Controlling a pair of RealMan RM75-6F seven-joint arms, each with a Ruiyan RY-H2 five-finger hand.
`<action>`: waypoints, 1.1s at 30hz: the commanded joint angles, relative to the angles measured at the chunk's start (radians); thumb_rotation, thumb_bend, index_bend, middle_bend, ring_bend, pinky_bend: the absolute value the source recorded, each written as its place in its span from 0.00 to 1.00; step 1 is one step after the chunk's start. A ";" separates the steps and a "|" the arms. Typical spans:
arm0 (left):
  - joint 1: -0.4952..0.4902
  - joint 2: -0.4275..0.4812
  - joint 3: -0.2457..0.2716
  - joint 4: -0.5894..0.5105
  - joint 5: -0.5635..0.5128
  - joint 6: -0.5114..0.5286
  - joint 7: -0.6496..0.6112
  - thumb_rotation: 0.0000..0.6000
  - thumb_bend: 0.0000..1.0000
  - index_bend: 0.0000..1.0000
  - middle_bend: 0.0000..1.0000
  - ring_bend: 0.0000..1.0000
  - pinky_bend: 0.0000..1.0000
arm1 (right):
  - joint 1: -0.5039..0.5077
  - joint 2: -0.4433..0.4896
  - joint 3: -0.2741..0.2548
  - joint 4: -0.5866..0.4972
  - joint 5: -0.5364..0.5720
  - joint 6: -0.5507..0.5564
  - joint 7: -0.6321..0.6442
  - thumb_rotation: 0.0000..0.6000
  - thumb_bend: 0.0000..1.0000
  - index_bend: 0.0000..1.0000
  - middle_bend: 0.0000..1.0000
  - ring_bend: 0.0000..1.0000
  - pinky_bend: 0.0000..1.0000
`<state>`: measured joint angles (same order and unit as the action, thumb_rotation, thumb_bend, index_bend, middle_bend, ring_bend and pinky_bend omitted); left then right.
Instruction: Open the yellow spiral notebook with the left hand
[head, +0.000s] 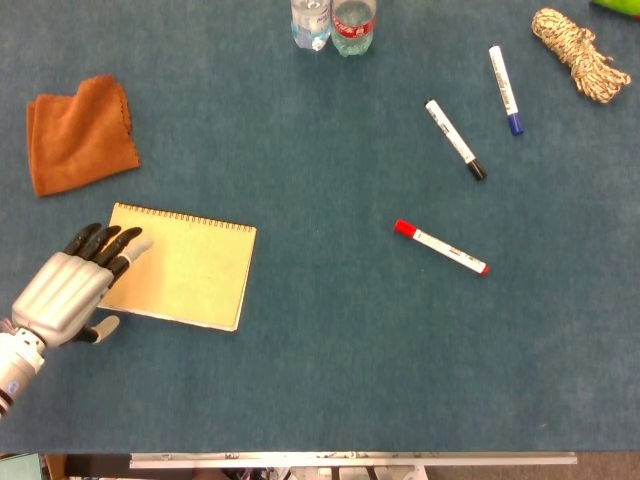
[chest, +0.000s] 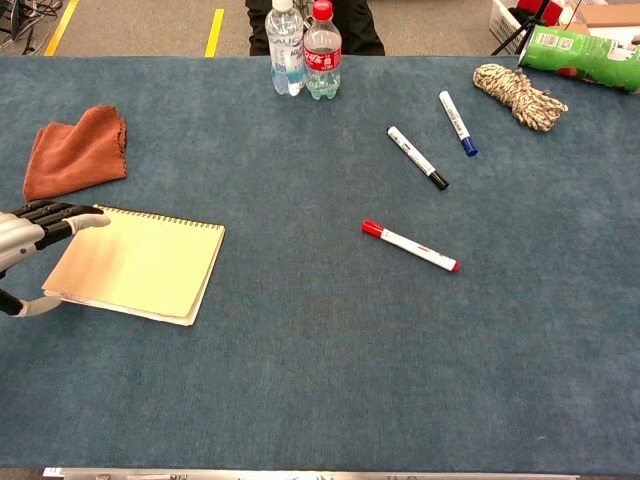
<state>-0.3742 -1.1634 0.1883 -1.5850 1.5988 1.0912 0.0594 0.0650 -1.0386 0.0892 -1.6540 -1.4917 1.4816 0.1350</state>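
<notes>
The yellow spiral notebook (head: 185, 268) (chest: 140, 263) lies flat and closed on the blue table, with its spiral binding along the far edge. My left hand (head: 70, 288) (chest: 25, 245) hovers at the notebook's left edge, fingers spread and pointing toward the far side, holding nothing. Its fingertips (head: 110, 240) overlap the far-left corner of the cover. My right hand shows in neither view.
An orange cloth (head: 78, 132) lies behind the notebook at the left. Two water bottles (chest: 305, 48) stand at the far edge. A red marker (head: 440, 247), a black one (head: 455, 139) and a blue one (head: 505, 89) lie to the right, with a rope bundle (head: 580, 52) beyond.
</notes>
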 joint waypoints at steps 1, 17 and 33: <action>0.015 -0.037 -0.001 0.046 0.019 0.021 0.004 1.00 0.26 0.00 0.00 0.00 0.00 | -0.002 0.004 -0.001 -0.009 -0.002 0.005 -0.007 1.00 0.27 0.38 0.30 0.18 0.30; 0.012 -0.195 -0.014 0.290 0.070 0.022 -0.018 1.00 0.26 0.00 0.00 0.00 0.00 | -0.022 0.019 -0.008 -0.036 -0.003 0.033 -0.025 1.00 0.27 0.38 0.30 0.18 0.30; -0.040 -0.225 -0.065 0.419 0.042 -0.013 -0.054 1.00 0.26 0.00 0.00 0.00 0.00 | -0.041 0.023 -0.012 -0.051 -0.004 0.058 -0.037 1.00 0.27 0.38 0.30 0.18 0.30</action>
<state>-0.4105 -1.3868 0.1264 -1.1686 1.6420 1.0805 0.0049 0.0242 -1.0150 0.0770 -1.7053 -1.4959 1.5399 0.0976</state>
